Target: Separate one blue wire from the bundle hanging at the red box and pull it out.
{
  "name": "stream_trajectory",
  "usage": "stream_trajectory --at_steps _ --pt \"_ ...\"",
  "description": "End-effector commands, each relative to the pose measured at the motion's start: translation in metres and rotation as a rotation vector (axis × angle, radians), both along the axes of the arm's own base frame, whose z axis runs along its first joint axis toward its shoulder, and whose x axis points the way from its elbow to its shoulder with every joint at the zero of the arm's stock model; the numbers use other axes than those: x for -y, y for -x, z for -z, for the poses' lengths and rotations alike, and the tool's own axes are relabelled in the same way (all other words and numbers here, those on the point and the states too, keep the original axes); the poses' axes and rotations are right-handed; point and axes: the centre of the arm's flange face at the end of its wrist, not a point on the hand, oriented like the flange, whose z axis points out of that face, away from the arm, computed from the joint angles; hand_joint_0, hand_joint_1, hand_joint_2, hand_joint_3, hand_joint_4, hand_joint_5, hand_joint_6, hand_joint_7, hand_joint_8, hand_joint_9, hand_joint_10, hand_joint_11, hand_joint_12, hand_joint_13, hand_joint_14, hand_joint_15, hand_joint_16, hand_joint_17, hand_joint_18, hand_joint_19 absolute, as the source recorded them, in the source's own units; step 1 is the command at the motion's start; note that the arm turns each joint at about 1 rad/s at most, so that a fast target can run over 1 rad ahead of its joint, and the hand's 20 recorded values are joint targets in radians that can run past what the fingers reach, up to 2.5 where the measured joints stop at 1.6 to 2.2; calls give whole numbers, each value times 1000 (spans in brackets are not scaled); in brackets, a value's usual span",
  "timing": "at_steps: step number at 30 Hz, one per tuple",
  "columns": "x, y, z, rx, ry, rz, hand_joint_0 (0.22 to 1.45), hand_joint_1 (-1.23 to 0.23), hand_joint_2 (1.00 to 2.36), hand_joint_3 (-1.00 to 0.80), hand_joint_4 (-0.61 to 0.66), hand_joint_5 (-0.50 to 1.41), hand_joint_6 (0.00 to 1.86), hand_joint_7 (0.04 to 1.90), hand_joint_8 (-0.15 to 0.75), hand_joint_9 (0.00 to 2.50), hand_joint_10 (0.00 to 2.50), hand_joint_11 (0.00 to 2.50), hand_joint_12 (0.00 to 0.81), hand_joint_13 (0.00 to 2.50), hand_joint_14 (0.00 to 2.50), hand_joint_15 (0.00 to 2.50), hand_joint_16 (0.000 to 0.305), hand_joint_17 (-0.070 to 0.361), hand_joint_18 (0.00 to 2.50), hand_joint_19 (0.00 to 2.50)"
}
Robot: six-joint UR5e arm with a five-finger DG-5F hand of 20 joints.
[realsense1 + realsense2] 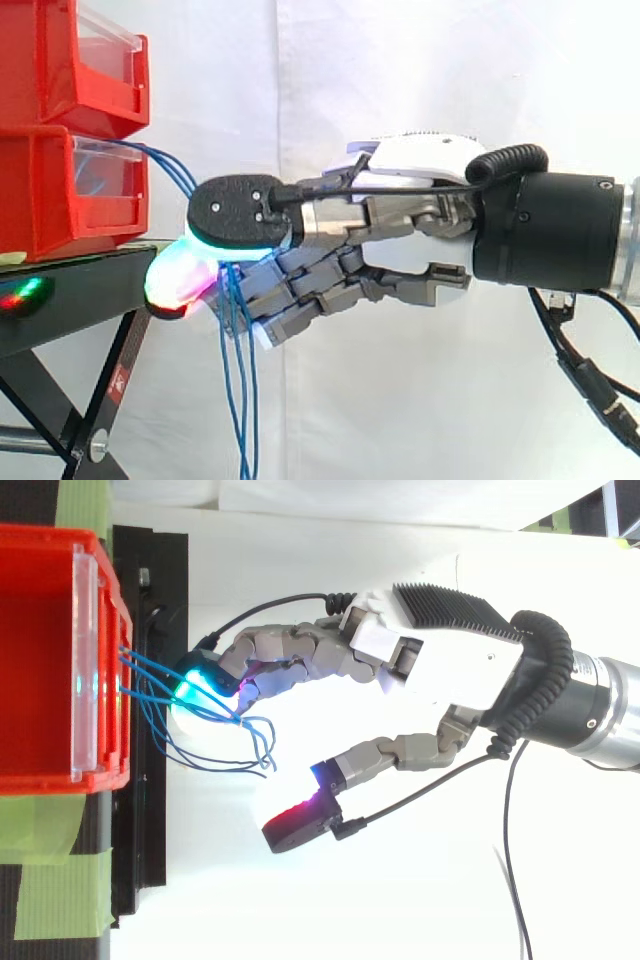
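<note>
The hand (400, 215) (440, 670) reaches in level, its fingers loosely stretched and its thumb (305, 820) spread well apart from them. It is wide and closed round nothing. The fingertips (185, 278) glow pink and green at the edge of the black stand (70, 290), just below the lower bin (60, 200). From above, the foremost tip glows cyan close before that bin's clear front.

The blue wires (240, 400) (255, 742) leave the lower bin ahead of the fingertips and arc back toward the hand. They drop across the fingers on the thumb's side, in the gap between fingers and thumb. Seen from above, they cross the fingers near the tips and curl into loose loops beside them. From the side they run down over the fingers, seemingly touching them. Whether any one wire is parted from the rest I cannot tell. Below the hand they hang on as a loose bundle.

An upper bin (60, 60) sits stacked on the lower one, above and ahead of the hand. A white curtain (400, 60) hangs behind.
</note>
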Motion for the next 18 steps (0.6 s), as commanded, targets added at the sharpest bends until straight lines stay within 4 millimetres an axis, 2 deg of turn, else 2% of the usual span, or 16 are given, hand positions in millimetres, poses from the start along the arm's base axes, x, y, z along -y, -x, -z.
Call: stream_trajectory --at_steps 1,5,14,18 --pt "2 -2 -3 38 -74 -4 585 -679 1000 -493 313 -147 503 981 325 697 10 370 392 634 14 381 52 117 581 414" --pt "5 -4 -6 85 -165 0 589 -692 1000 -500 307 -142 503 1035 326 696 11 368 392 633 14 381 52 117 585 422" --pt "7 -5 -7 103 -185 19 604 -737 1001 -485 273 -122 500 1194 330 709 10 397 392 646 15 389 52 116 614 421" --pt "10 8 8 139 -196 38 608 -741 1002 -473 254 -118 510 1230 330 715 10 398 393 651 14 396 51 115 621 419"
